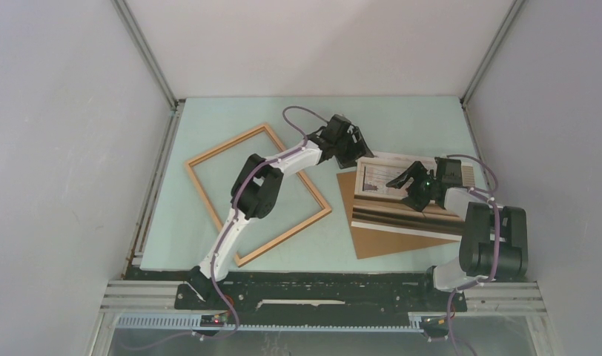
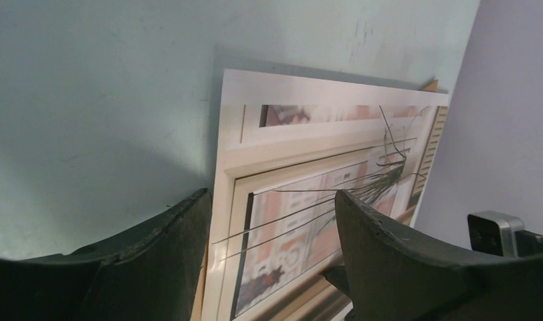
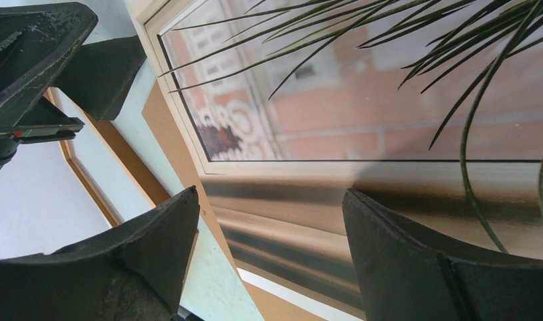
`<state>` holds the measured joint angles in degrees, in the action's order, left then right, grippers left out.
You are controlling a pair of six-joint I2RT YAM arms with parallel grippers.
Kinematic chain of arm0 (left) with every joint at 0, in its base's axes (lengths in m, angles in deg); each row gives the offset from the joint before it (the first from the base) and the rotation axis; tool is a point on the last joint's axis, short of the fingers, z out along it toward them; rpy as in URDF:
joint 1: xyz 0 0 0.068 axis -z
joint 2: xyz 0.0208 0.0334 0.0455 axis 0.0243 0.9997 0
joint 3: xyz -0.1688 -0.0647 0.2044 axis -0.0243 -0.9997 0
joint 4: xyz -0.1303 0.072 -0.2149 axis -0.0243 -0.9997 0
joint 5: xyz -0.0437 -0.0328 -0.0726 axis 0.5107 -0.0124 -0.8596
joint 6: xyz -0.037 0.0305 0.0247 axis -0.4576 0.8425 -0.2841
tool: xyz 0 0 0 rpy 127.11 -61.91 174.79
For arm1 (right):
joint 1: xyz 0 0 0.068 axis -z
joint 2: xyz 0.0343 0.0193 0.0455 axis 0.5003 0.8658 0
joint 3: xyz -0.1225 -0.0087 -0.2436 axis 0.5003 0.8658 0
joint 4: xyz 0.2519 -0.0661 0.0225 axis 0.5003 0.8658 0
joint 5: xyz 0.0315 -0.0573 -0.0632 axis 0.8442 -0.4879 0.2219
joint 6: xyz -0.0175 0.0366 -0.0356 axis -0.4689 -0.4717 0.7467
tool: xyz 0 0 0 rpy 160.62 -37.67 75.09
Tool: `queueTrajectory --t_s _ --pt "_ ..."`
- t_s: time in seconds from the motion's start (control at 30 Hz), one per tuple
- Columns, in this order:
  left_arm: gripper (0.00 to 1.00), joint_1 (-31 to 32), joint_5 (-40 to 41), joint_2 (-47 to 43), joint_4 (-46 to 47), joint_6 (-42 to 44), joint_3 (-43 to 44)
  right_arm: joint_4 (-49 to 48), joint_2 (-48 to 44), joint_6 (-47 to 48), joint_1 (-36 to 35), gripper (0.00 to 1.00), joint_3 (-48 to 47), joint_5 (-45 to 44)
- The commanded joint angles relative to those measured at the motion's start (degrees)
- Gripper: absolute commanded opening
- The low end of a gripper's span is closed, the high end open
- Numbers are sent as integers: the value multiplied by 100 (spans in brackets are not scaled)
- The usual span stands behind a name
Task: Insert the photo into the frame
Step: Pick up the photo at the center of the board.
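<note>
The photo (image 1: 387,211), 1 print, is seen lying face up on 1 brown backing board (image 1: 379,245) at the right of the pale green table (image 1: 402,126). Its dark striped bands are turned toward the near edge. 1 wooden frame (image 1: 224,145) is laid flat and tilted on the left half of the table, apart from the photo, with the left arm stretched across it.

2 grippers are counted. The left gripper (image 1: 355,152) is held at the photo's far left corner; in its wrist view its fingers (image 2: 188,227) are spread wide, with the print's edge seen between them. The right gripper (image 1: 402,180) is held above the photo's middle, its jaws likewise apart and nothing clamped.
</note>
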<state>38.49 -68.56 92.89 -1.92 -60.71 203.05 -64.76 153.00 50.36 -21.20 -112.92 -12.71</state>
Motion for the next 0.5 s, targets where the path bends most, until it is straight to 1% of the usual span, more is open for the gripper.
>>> queueTrajectory --t_s 0.0,0.1,0.2,0.33,0.47 --pt "76 -22 -423 83 94 -203 235 141 146 129 -3 87 -32 -235" --pt "76 -59 -630 24 348 -281 111 133 158 133 -3 87 -34 -242" --pt "75 -120 -882 -152 951 -505 -287 150 143 139 -3 87 -32 -243" --pt "75 -193 -984 -444 1510 -565 -680 146 127 134 -12 87 -34 -256" --pt "75 -213 -1275 -510 2124 -845 -874 142 123 134 -16 87 -34 -249"
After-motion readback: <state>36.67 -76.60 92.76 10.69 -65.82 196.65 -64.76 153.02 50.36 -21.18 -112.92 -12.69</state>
